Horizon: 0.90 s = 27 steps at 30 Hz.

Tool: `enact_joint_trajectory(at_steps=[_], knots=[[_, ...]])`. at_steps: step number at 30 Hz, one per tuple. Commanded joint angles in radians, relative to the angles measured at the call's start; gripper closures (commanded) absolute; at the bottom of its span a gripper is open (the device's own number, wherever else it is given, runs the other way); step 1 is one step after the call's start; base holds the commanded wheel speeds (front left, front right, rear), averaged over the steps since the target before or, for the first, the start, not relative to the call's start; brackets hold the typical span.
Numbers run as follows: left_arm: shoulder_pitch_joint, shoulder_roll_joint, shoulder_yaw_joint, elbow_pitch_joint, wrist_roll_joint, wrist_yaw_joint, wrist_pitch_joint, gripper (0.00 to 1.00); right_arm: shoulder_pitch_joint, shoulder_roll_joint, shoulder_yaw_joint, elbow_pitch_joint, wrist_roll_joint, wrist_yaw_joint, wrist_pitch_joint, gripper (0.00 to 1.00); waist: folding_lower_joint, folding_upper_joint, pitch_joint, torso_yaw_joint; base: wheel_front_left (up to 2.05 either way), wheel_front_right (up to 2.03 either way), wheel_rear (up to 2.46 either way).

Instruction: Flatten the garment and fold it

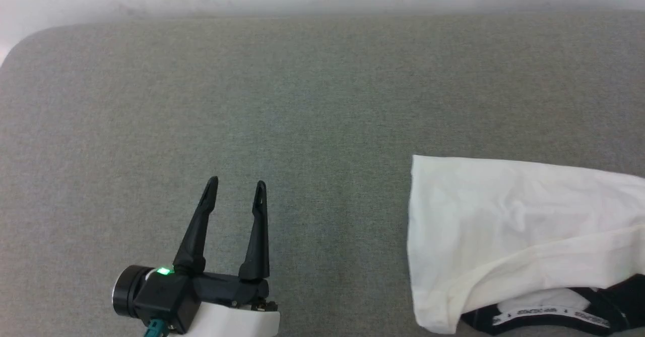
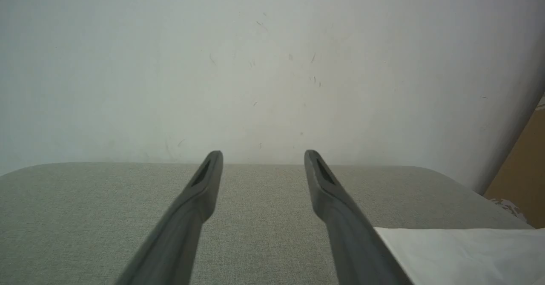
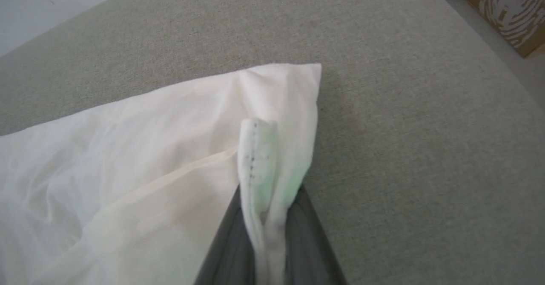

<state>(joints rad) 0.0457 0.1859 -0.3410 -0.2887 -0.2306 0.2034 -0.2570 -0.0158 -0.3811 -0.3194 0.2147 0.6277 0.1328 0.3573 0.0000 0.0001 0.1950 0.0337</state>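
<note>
Right gripper (image 3: 268, 208): both dark fingers are pressed together on a stitched white hem of the garment (image 1: 494, 216), and a fold of cloth stands up between and past the tips.

Left gripper (image 1: 237, 181): fingers spread wide with nothing between them, hovering over bare covering at the lower left of the head view, well apart from the garment's nearest edge.

The garment lies at the right side of the head view. Its white body is creased and doubled over, and a black collar (image 1: 554, 319) with a lettered inner tape shows at its lower edge (print and sleeves cannot be made out).

Surface (image 1: 302, 100): grey woven fabric, flat and even, with a rounded corner at the far left.

Wall (image 2: 272, 63): pale, meets the far edge of the surface and carries small scuffs and fine scratches.

Past the surface's edge in the right wrist view, a brown cardboard box (image 3: 511, 12) stands on a light floor (image 3: 481, 16)
</note>
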Motion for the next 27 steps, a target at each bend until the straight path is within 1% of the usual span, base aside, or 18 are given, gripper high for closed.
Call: enact_joint_trajectory(at_steps=[1, 5, 8, 14, 19, 23, 27], knots=[[0.013, 0.004, 0.007, 0.002, -0.007, -0.005, -0.005, 0.0, 0.004, -0.011, -0.02, 0.006, -0.014, -0.002, 0.0, 1.0, 0.0, -0.0001, -0.014, -0.019, 0.0, 0.0, 0.0], [0.016, 0.005, 0.009, 0.006, -0.011, -0.01, -0.005, 0.0, 0.01, -0.017, -0.039, -0.004, -0.028, -0.002, 0.015, 1.0, 0.0, -0.0001, -0.019, -0.033, 0.0, 0.0, 0.0], [0.015, 0.003, 0.007, 0.01, -0.013, -0.014, -0.005, 0.0, 0.012, -0.005, -0.003, -0.049, -0.028, -0.002, 0.029, 1.0, 0.0, -0.0001, -0.021, -0.041, 0.0, 0.0, 0.0], [0.011, -0.004, 0.003, 0.022, -0.02, -0.02, -0.005, 0.0, 0.009, 0.023, 0.155, -0.201, -0.004, -0.002, 0.083, 1.0, 0.0, -0.0001, -0.025, -0.047, 0.0, 0.0, 0.0], [0.003, -0.016, -0.002, 0.029, -0.023, -0.028, -0.005, 0.0, -0.008, 0.027, 0.285, -0.317, 0.008, -0.002, 0.141, 1.0, 0.0, -0.0001, -0.02, -0.027, 0.0, 0.0, 0.0], [-0.001, -0.027, -0.002, 0.032, -0.023, -0.033, -0.005, 0.0, -0.026, 0.03, 0.369, -0.359, 0.014, -0.002, 0.185, 1.0, 0.0, -0.0001, -0.009, -0.003, 0.0, 0.0, 0.0], [-0.005, -0.04, -0.003, 0.035, -0.02, -0.039, -0.005, 0.0, -0.054, 0.024, 0.432, -0.361, 0.005, -0.002, 0.213, 1.0, 0.0, -0.0001, 0.007, 0.022, 0.0, 0.0, 0.0]])
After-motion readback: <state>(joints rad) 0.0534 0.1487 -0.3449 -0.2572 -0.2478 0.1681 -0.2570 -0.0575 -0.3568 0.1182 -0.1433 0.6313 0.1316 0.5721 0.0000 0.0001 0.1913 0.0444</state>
